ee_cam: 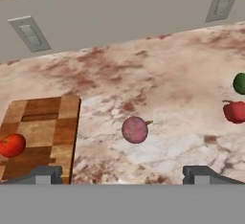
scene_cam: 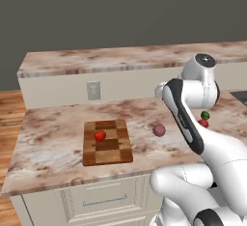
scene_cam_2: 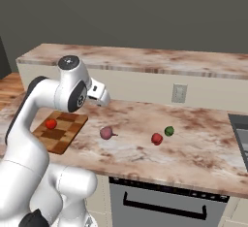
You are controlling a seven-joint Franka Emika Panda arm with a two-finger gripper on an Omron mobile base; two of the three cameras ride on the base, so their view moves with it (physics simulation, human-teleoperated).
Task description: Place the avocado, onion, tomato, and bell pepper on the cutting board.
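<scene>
The cutting board [scene_cam: 107,145] lies on the counter's left part, with the tomato [scene_cam: 100,135] resting on it. The onion [scene_cam: 158,130] sits on the bare counter to the board's right. Further right, the bell pepper [scene_cam: 203,123] and the avocado [scene_cam: 205,115] lie close together, partly behind my arm. In the hand view my gripper [ee_cam: 124,175] is open, hovering above the counter with nothing between its fingertips [ee_cam: 45,174]. The onion [ee_cam: 135,129] lies just ahead of it, the board [ee_cam: 48,122] and tomato [ee_cam: 10,145] to the left, the pepper [ee_cam: 234,111] and avocado [ee_cam: 240,83] to the right.
A raised back ledge [scene_cam: 96,61] with a wall below it runs behind the counter, carrying an outlet [scene_cam: 93,90]. A dark sink or stove edge [scene_cam_2: 240,129] sits at the far right. Drawers and an oven handle [scene_cam_2: 164,204] front the counter.
</scene>
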